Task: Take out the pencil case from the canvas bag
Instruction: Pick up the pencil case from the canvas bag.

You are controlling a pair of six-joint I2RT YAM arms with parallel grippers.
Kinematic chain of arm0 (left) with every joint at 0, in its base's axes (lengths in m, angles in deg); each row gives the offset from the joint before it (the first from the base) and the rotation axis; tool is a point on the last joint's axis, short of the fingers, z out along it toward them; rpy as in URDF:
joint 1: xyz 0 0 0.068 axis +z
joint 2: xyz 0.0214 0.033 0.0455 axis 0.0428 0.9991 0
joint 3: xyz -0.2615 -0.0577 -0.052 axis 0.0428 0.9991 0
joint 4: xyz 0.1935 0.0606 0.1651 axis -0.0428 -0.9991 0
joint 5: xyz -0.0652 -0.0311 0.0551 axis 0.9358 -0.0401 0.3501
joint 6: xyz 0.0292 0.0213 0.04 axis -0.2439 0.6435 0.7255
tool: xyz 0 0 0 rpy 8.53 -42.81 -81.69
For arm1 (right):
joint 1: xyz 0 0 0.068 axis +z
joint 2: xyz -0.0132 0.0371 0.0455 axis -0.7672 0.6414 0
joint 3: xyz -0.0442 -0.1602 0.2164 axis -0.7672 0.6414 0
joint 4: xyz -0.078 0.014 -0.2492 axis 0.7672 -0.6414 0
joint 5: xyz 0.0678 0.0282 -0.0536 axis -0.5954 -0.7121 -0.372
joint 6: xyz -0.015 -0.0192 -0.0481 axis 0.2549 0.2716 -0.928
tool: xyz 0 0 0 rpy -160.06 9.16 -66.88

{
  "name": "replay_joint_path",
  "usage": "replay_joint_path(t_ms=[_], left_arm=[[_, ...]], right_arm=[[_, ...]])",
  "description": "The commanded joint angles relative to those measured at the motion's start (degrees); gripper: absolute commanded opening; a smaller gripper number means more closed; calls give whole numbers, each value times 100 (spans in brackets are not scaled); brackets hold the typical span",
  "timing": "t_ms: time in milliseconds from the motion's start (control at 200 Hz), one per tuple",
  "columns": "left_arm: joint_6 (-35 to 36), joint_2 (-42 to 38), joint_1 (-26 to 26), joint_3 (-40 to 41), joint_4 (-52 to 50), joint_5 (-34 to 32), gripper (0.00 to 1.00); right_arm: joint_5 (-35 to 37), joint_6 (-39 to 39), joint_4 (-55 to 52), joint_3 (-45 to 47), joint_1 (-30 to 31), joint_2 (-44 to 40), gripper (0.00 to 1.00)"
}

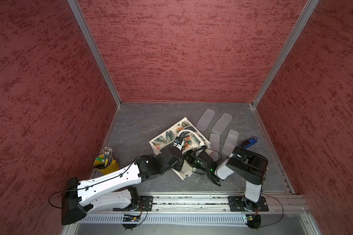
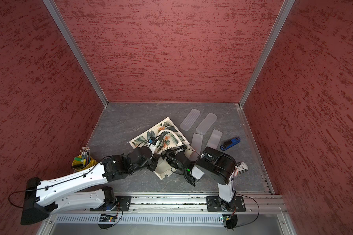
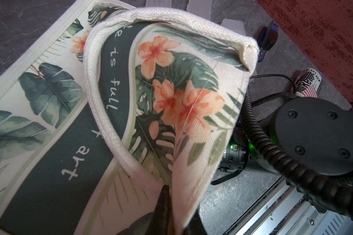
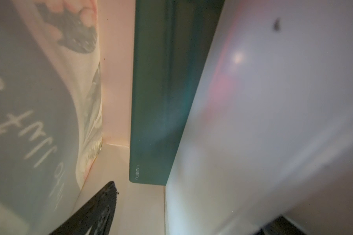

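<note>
The bag [image 1: 163,139] lies on the grey stone-look worktop [image 1: 139,122]: woven cream canvas, leaf print, corded rim. My left tool [image 3: 165,193] is pressed together, pinching the bag's upper wall and holding it up. My right tool [image 2: 172,155] is inside the mouth. Only one finger [image 4: 102,201] shows, but the tool is wide open. The case [image 4: 157,101] is teal, smooth and rectangular, inside the bag near that finger.

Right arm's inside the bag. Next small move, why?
Probably ease the right tool forward and shut it on the teal pencil case: it's inside the canvas bag, jaws apart, case ahead untouched; left tool pinches the bag's rim up.
</note>
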Motion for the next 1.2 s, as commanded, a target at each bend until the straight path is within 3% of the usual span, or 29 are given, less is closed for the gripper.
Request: replay_joint_path(t_ms=[0, 205, 451, 661, 847, 1197], left_arm=[[48, 24, -63, -218, 473, 214, 0], [-8, -43, -58, -115, 637, 263, 0], [10, -5, -63, -139, 608, 240, 0], [79, 64, -57, -218, 693, 263, 0], [147, 210, -54, -261, 804, 284, 0], [212, 322, -28, -297, 857, 196, 0]], right_arm=[[333, -133, -238, -192, -8, 107, 92], [241, -881, 295, -321, -15, 266, 86], [230, -1175, -113, -613, -8, 161, 71], [142, -1211, 95, -721, -8, 312, 44], [157, -1443, 227, -649, -16, 266, 27], [1, -991, 868, -4, -200, 246, 27]])
